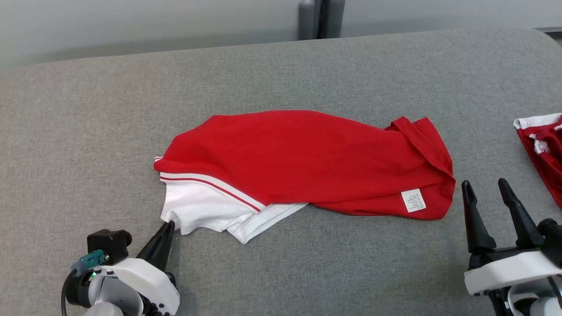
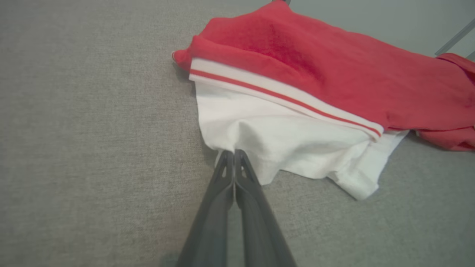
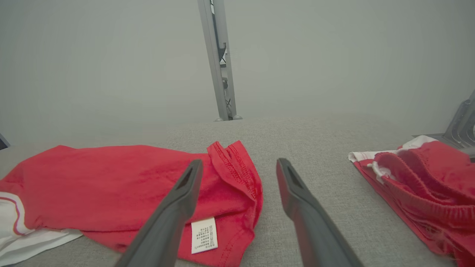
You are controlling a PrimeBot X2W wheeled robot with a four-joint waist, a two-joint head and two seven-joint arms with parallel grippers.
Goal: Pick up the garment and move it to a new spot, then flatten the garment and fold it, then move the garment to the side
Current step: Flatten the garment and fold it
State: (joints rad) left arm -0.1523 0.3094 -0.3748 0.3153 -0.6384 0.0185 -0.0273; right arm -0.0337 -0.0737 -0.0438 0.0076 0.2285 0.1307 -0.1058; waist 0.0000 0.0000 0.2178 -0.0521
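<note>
**Grey woven-fabric table [image 1: 307,66]: a thin pinch, a risky lift**

Crumpled and half doubled over, the red-and-white knit garment [image 1: 307,162] is laid across the middle of the table, its white striped hem [image 1: 202,210] turned out at the near left. That hem's very edge is seen pinched by the left gripper [image 2: 233,152], fingers pressed tight together, and a shallow bite it is judged to be. Should a lift be started from here, the cloth could be slipped free, or only the top layer raised while the red bulk is dragged and bunched. At the other end, beside the small white care label [image 1: 413,200], the right gripper [image 1: 484,182] is held spread wide, nothing gripped, just off the red edge. If one corner alone is pulled, the garment would likely be twisted rather than carried. Near the table's right edge a second red-and-white bundled garment [image 1: 542,149] is lying; it could be snagged by a wide swing.
</note>
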